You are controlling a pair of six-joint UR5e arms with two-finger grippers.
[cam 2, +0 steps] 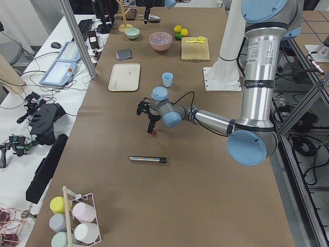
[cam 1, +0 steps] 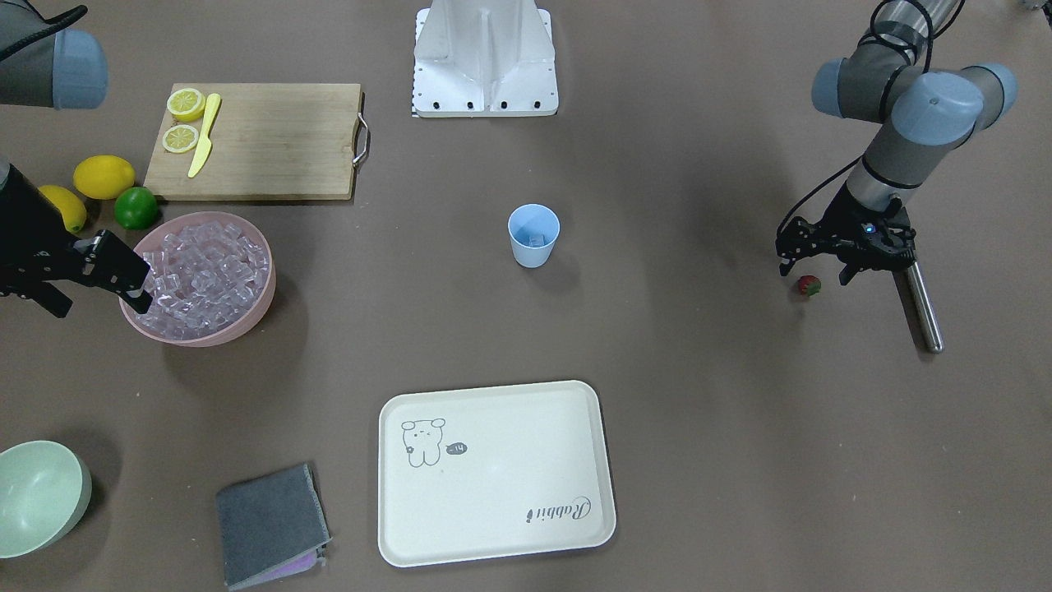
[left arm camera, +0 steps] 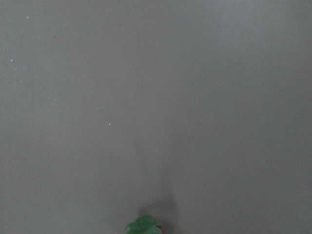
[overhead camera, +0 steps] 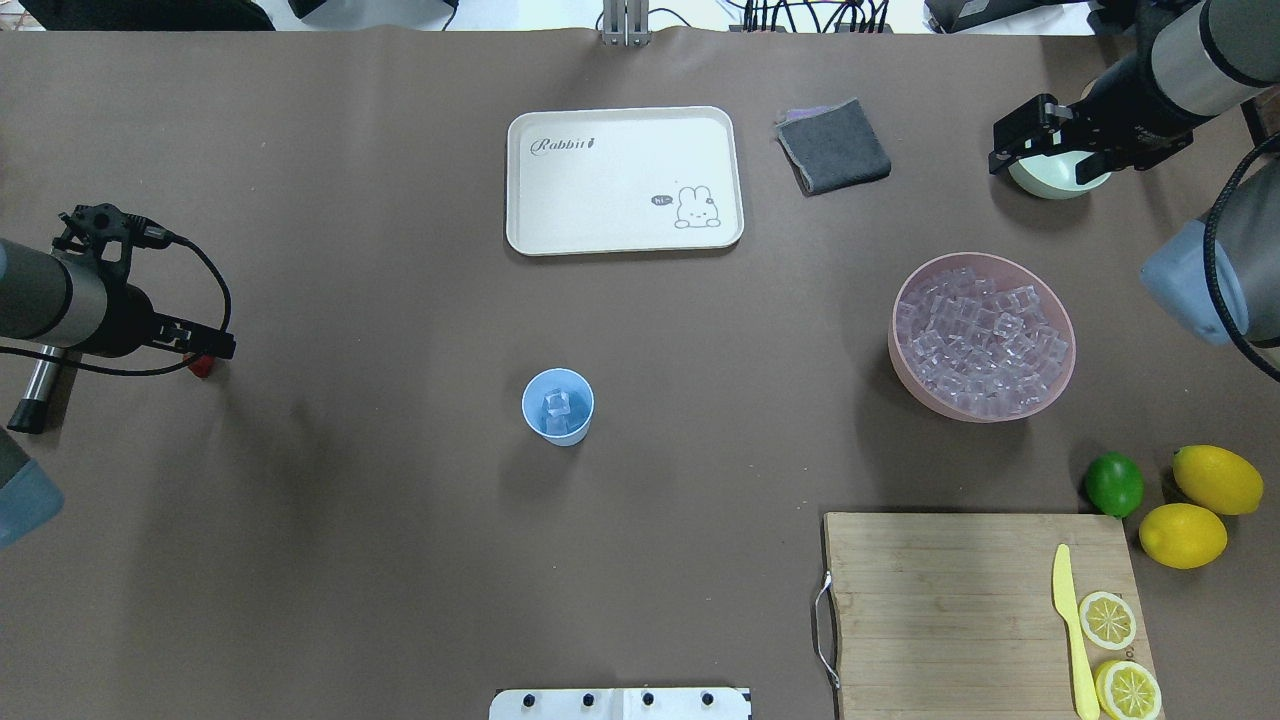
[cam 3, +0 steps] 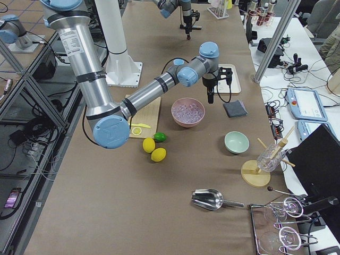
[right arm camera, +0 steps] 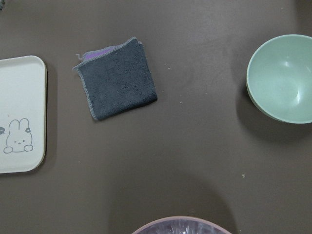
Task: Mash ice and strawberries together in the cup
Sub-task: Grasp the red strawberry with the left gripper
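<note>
— Checking progress first. How far along, judging from the table?
— Partly done, probably. Some ice (overhead camera: 558, 404) already lying inside the cup (cam 1: 534, 251), standing upright mid-table. Much more of it left in the pink bowl (cam 1: 209, 338). Strawberry (cam 1: 809, 285) not in the cup yet.
— Where to find it, then?
— Down on the table toward the robot's left end, well apart from the cup, just under the left gripper (cam 1: 815, 270). Fingers spread there, 1 on each side above the fruit, holding nothing.
— And the right gripper (overhead camera: 1045, 160)?
— Also spread wide and empty, hovering high near the pink bowl and the pale-green bowl (cam 1: 85, 485).
— What left to do?
— Bringing the strawberry into the cup, then mashing, maybe with the metal rod (cam 1: 920, 304) beside the left gripper.
— Any writing to read?
— Only "Rabbit" on the cream tray (cam 1: 509, 460), beside a drawn bunny. Small speech bubble too tiny for reading.
</note>
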